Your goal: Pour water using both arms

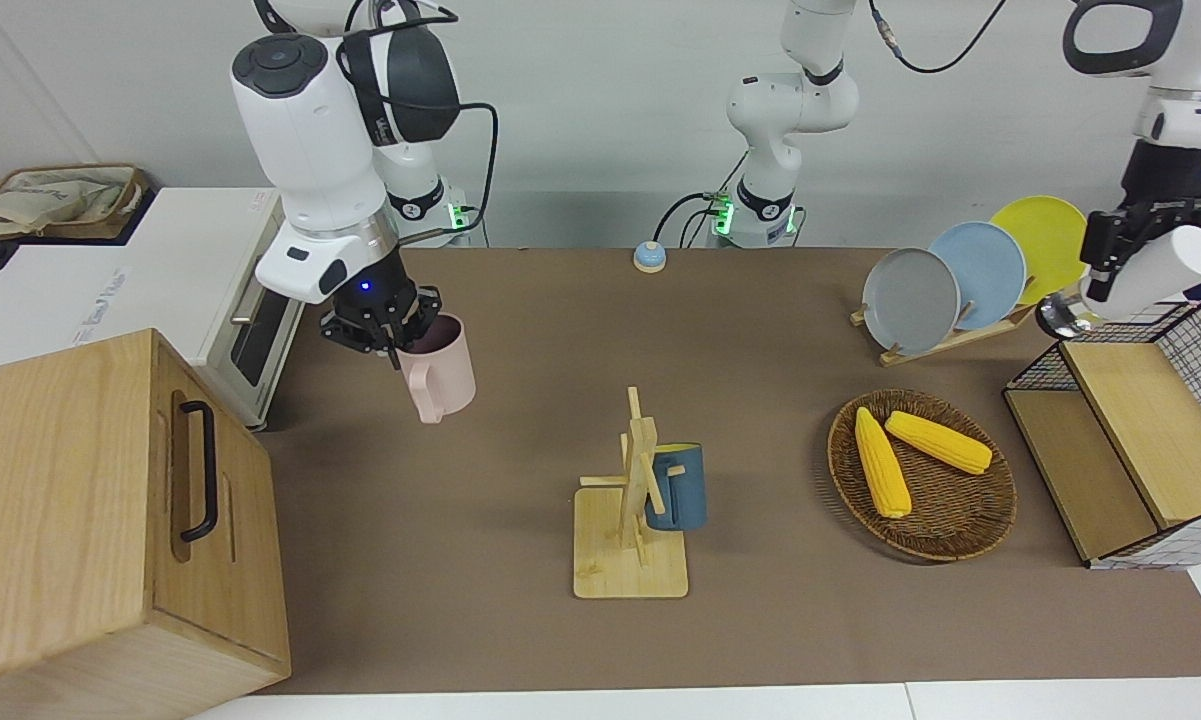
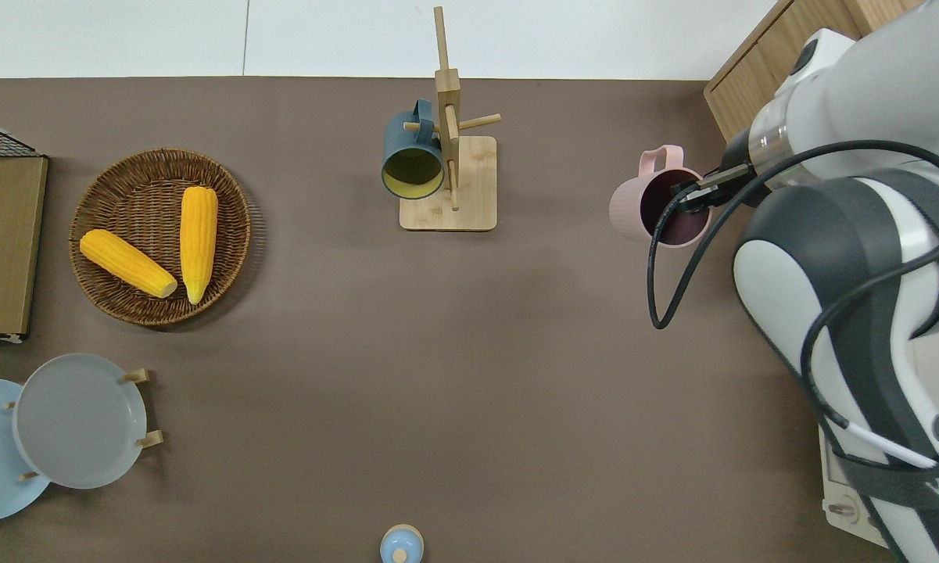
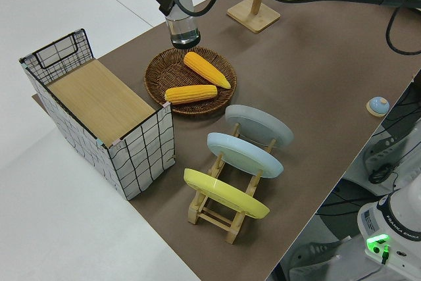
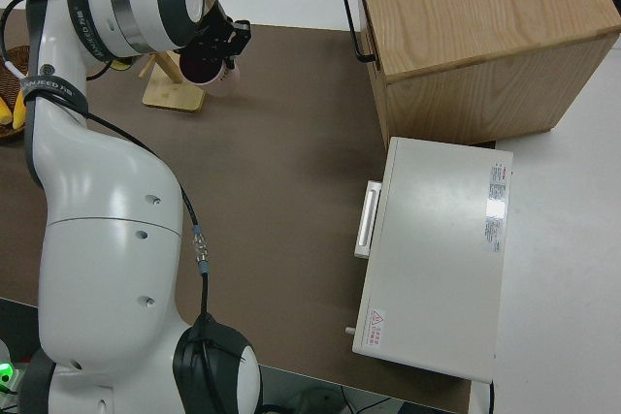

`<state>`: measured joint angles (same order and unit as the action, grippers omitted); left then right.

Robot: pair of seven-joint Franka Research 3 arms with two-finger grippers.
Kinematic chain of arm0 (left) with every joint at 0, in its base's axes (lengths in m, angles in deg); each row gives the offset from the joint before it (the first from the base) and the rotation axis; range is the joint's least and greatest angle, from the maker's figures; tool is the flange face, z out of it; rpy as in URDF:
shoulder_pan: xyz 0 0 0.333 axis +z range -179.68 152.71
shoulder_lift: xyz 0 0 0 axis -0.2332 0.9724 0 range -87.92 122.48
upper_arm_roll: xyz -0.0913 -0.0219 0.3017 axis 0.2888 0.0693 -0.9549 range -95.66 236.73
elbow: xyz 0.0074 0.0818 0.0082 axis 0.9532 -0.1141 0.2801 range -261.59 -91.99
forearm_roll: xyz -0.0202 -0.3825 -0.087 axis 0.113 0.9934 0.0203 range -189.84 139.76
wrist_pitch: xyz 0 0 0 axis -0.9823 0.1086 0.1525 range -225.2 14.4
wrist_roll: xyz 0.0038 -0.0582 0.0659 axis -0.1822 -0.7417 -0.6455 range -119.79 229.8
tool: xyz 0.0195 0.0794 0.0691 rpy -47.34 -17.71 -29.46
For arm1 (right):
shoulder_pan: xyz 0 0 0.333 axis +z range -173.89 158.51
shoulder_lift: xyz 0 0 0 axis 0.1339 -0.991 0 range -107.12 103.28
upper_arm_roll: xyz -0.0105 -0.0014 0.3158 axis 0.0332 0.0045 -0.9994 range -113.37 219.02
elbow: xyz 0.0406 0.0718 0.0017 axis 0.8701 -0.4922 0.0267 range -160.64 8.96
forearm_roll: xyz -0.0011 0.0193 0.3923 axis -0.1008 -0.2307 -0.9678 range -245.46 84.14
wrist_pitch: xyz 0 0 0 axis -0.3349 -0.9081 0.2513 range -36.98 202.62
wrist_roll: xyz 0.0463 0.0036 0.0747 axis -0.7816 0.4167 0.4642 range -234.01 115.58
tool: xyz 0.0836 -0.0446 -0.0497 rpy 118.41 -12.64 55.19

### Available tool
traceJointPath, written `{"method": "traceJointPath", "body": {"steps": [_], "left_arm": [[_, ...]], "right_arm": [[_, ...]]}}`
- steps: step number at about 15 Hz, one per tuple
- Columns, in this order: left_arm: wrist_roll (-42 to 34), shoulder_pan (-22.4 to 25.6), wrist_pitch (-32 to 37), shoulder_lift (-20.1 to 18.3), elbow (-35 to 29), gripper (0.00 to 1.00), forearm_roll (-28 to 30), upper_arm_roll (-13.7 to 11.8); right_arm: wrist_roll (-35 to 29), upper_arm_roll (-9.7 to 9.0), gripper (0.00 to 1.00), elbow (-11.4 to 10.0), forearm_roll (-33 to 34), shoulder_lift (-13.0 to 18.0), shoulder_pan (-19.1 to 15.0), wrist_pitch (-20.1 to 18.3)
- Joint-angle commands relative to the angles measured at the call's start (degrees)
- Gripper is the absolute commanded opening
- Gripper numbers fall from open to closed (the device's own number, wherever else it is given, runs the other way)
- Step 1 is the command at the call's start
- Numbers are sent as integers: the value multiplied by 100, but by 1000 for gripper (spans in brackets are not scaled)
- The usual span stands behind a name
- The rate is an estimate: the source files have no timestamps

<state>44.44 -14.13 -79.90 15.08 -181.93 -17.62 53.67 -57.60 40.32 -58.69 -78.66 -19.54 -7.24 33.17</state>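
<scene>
My right gripper (image 1: 390, 335) (image 2: 692, 195) (image 4: 218, 46) is shut on the rim of a pink mug (image 1: 440, 375) (image 2: 649, 207) (image 4: 199, 70). One finger is inside the mug. The mug hangs upright in the air over the brown mat, between the mug rack and the wooden box. My left gripper (image 1: 1110, 255) (image 3: 176, 11) is shut on a white container with a clear end (image 1: 1065, 318) (image 3: 182, 31), held up at the left arm's end of the table, out of the overhead view. In the left side view the container hangs by the rim of the wicker basket.
A blue mug (image 1: 675, 490) (image 2: 412, 156) hangs on a wooden rack (image 1: 630, 570). A wicker basket (image 1: 960, 535) holds two corn cobs. Also on the table are a plate rack (image 1: 945, 340), a wire crate (image 1: 1185, 330), a wooden box (image 1: 80, 500), a toaster oven (image 1: 250, 300) and a small blue bell (image 1: 649, 257).
</scene>
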Motion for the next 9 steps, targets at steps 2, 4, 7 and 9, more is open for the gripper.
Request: {"method": "traceJointPath", "body": {"steps": [2,4,7,9], "left_arm": [[756,-138,-143,-737,-803,0,-442,403],[976,-138,-257,-1009,-1224,0,-680,596],[1065,-138,-669,-1554,-2058,0,-698,720],[1074,-112,-846,-1923,-2577,0,-698,807]], "right_arm": [[-1302,-6,27,-27,-682,171,78,-307],[-1846,-23,21,-27,-1041,214,131,-369],[-2637,-382,16,-44,-1237,241,175,-457],[-3471,-769,14,-80,-1228,224,192,-352]]}}
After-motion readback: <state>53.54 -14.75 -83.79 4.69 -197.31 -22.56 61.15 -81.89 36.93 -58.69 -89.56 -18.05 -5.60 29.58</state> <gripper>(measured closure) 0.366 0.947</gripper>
